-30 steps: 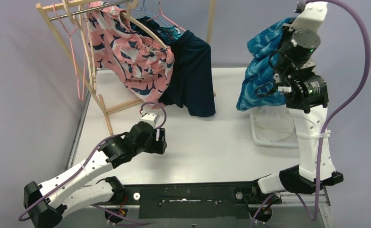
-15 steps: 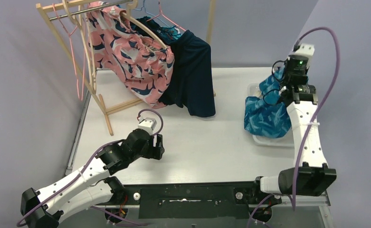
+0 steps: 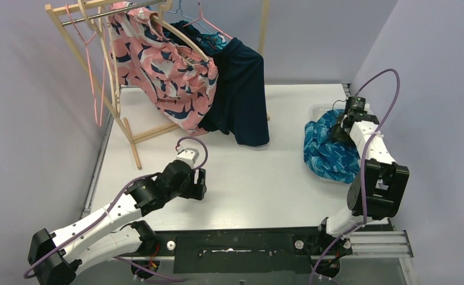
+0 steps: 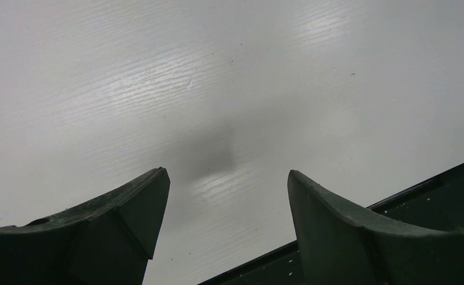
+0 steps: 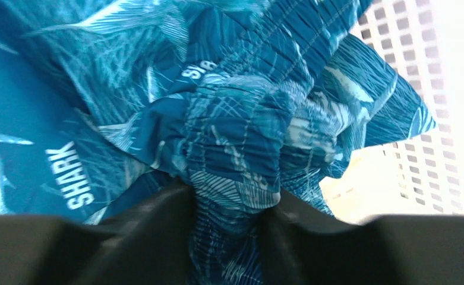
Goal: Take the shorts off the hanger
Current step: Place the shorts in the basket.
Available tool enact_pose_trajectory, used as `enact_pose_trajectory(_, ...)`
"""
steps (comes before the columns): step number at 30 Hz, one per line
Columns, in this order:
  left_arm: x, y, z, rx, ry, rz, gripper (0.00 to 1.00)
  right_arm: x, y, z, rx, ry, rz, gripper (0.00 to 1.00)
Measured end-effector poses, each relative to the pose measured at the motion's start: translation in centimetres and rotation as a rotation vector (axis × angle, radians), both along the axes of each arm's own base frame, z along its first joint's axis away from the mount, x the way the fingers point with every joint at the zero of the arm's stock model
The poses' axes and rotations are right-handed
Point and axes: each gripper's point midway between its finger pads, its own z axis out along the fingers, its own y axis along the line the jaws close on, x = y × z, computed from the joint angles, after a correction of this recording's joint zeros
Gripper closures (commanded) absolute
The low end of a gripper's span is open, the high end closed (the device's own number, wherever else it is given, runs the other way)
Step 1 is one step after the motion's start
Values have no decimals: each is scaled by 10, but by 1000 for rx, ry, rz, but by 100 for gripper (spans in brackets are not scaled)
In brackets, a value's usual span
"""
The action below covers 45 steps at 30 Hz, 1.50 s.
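One word, SHARK, marks the teal shorts [image 5: 235,136] between the fingers of the low-bent right gripper [image 5: 229,208]; left gripper [image 4: 226,178] gapes empty.

Seen from above, the right hand [image 3: 338,132] has its fingertips sunk out of sight in the teal shorts [image 3: 327,153]. Its own camera shows both fingers as dark blurs cut off by the bottom edge, with cloth bunched between them. Whether they pinch it cannot be told. The shorts cover most of the white basket [image 3: 319,109], leaving only a corner. On the left hand [image 4: 226,178], both fingers run off the bottom edge of its camera's picture. The rack [image 3: 125,122] is cropped at the top. The navy shorts [image 3: 241,89] hide nearly all of a blue-green cloth [image 3: 215,40] behind them.
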Motion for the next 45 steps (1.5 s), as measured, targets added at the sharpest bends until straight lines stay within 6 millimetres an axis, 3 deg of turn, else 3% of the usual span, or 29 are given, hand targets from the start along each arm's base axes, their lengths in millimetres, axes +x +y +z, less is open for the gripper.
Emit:
enact_pose_trajectory(4,0,0,8,-27,-24,0,27,-4,-5,10,7,3,-24,35)
enact_pose_trajectory(8,1,0,17,-58,-52,1,27,-3,1,47,13,-90,-5,30)
enact_pose_trajectory(11,1,0,20,-65,-62,4,27,-4,16,82,56,-201,47,23)
enact_pose_trajectory(14,1,0,22,-69,-68,5,27,-4,37,102,130,-279,122,18)
enact_pose_trajectory(17,2,1,23,-71,-71,7,27,-4,58,90,189,-273,173,14)
enact_pose_trajectory(20,3,2,24,-71,-82,18,27,-16,71,46,238,-175,172,18)
enact_pose_trajectory(21,4,3,25,-72,-87,24,27,-24,75,24,260,-113,169,21)
enact_pose_trajectory(24,4,4,29,-83,-99,31,27,-34,86,-18,315,18,174,30)
enact_pose_trajectory(26,4,5,32,-92,-107,35,27,-33,98,-34,331,68,206,45)
enact_pose_trajectory(29,5,6,33,-96,-115,41,27,-33,123,-40,315,97,283,87)
enact_pose_trajectory(30,5,6,34,-95,-117,44,27,-32,132,-39,322,92,297,90)
enact_pose_trajectory(32,6,7,34,-92,-120,49,27,-29,136,-34,274,89,318,81)
enact_pose_trajectory(36,6,8,35,-93,-126,56,27,-22,130,-11,233,59,295,48)
enact_pose_trajectory(39,7,9,36,-95,-133,62,27,-15,134,11,271,-9,303,47)
enact_pose_trajectory(41,7,10,36,-94,-135,64,27,-13,138,25,292,-53,319,52)
enact_pose_trajectory(45,7,10,36,-91,-132,63,27,-15,145,35,325,-80,347,49)
